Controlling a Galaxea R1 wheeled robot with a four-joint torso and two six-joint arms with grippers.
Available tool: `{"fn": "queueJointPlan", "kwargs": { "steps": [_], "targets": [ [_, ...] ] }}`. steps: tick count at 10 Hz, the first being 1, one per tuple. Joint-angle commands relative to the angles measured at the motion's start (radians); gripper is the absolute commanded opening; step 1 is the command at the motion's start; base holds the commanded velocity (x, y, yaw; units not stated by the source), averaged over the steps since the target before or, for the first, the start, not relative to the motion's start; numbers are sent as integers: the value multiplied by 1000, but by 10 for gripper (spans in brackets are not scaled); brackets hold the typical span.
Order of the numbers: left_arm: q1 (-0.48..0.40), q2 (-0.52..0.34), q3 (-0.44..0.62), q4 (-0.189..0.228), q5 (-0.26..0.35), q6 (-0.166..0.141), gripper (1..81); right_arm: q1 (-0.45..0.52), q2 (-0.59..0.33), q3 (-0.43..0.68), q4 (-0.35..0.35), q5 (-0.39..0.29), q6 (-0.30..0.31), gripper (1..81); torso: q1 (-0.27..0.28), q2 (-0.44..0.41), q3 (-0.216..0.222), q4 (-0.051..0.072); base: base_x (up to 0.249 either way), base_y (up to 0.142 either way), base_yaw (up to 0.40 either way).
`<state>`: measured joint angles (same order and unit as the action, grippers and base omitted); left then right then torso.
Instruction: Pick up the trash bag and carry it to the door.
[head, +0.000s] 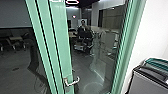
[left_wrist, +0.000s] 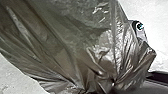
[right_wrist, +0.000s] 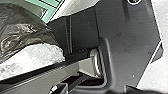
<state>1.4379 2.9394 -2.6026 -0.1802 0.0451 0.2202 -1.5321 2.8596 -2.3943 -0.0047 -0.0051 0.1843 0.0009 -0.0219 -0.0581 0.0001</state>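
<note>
Trash bag (left_wrist: 72, 47), nearest in the left wrist view, is bunching, presumably because its neck is bearing the weight; I am facing the green-framed door (head: 60, 37); whether either gripper is pinching, I cannot tell

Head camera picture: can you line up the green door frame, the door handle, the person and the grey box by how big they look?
Largest to smallest:
1. green door frame
2. grey box, just the part that shows
3. person
4. door handle
</note>
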Motion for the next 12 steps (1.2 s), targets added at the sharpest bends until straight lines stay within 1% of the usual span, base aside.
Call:
{"fn": "queueJointPlan", "kwargs": {
  "steps": [1, 10, 12],
  "targets": [
    [-61, -5, -5, 4, 55, 7, 10, 51, -7, 8, -8, -55, -2, 811, 0, 0, 0, 0, 0, 0, 0],
    [-64, -2, -7, 7, 56, 8, 10, 54, -4, 5, -8, -56, -2, 811, 0, 0, 0, 0, 0, 0, 0],
    [-64, -2, -7, 19, 56, 8, 10, 52, -4, 5, -8, -55, -2, 811, 0, 0, 0, 0, 0, 0, 55]
  ]
}}
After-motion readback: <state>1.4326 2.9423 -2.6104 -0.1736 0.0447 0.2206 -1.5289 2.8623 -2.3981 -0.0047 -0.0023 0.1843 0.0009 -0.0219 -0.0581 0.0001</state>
